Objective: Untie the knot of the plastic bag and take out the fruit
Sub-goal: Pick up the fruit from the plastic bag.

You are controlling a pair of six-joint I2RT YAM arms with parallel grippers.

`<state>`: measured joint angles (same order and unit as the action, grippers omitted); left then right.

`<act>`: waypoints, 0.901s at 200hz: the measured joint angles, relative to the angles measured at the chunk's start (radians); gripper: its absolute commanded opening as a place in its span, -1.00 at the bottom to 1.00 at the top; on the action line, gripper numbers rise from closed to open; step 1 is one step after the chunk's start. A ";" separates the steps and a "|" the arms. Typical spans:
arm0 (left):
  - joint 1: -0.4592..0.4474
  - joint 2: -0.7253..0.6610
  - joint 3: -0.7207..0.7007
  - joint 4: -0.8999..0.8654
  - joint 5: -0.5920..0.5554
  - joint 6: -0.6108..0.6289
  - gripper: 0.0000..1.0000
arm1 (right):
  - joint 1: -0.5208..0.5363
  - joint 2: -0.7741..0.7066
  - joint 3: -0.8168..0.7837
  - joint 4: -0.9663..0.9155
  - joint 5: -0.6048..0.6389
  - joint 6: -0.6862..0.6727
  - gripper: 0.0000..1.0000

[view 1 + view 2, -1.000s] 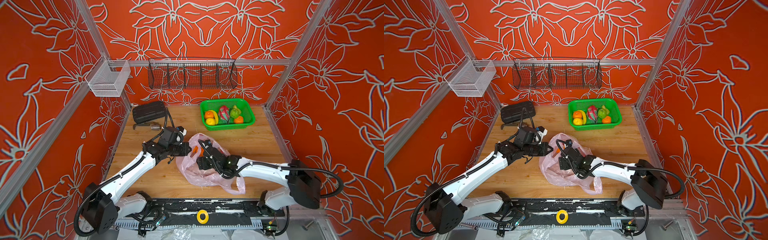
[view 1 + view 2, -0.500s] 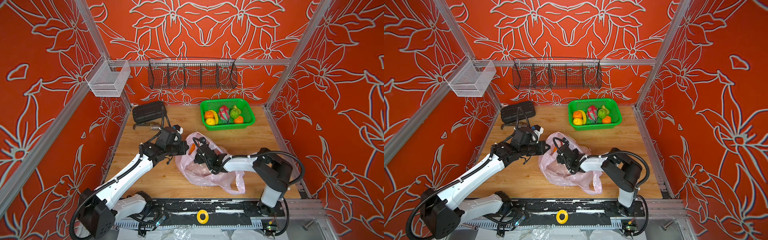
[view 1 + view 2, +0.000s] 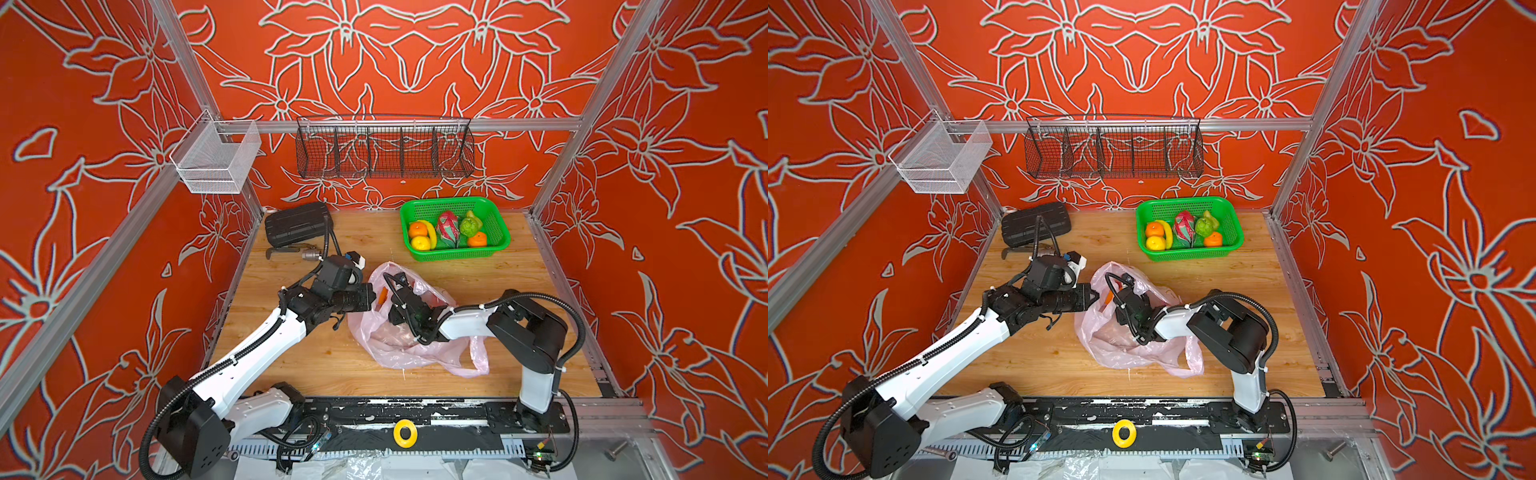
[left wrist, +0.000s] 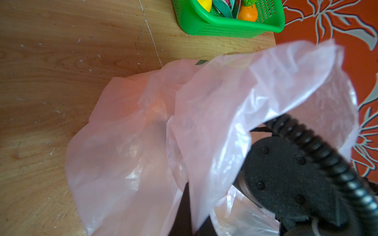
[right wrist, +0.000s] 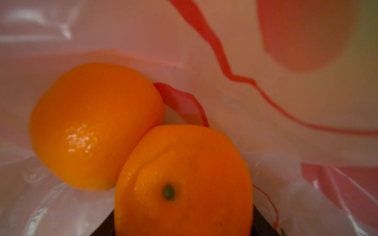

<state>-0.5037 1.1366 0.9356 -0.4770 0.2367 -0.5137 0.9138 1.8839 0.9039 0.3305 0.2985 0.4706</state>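
Left gripper pinched shut on rim of bag, film hanging from its fingers. Right gripper inside bag; near orange sits between its fingers, can't tell if clamped. Second orange just past fingertips, touching the first. More fruit in basket, well apart from both grippers.

- plastic bag was thin translucent pink film, crinkled, with glossy patches.
- oranges had shiny, finely dimpled peel.
- table was pale wood, matt and scuffed.
- basket was green moulded plastic mesh with a slight sheen.
- wire rack was black metal.
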 measured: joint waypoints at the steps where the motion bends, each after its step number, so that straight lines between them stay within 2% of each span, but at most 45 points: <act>1: 0.000 0.000 0.000 0.000 0.000 0.000 -1.00 | 0.000 -0.001 -0.001 0.000 -0.002 0.000 0.08; 98: 0.000 0.014 0.008 -0.001 -0.027 -0.001 -1.00 | 0.002 -0.262 -0.137 -0.037 -0.084 -0.008 0.06; 180: 0.000 0.063 0.023 0.001 -0.030 -0.007 -1.00 | 0.047 -0.583 -0.256 -0.221 -0.149 -0.017 0.01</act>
<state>-0.5037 1.1999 0.9585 -0.4763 0.2070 -0.5209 0.9604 1.3010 0.6483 0.1097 0.1493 0.4538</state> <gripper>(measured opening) 0.047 0.640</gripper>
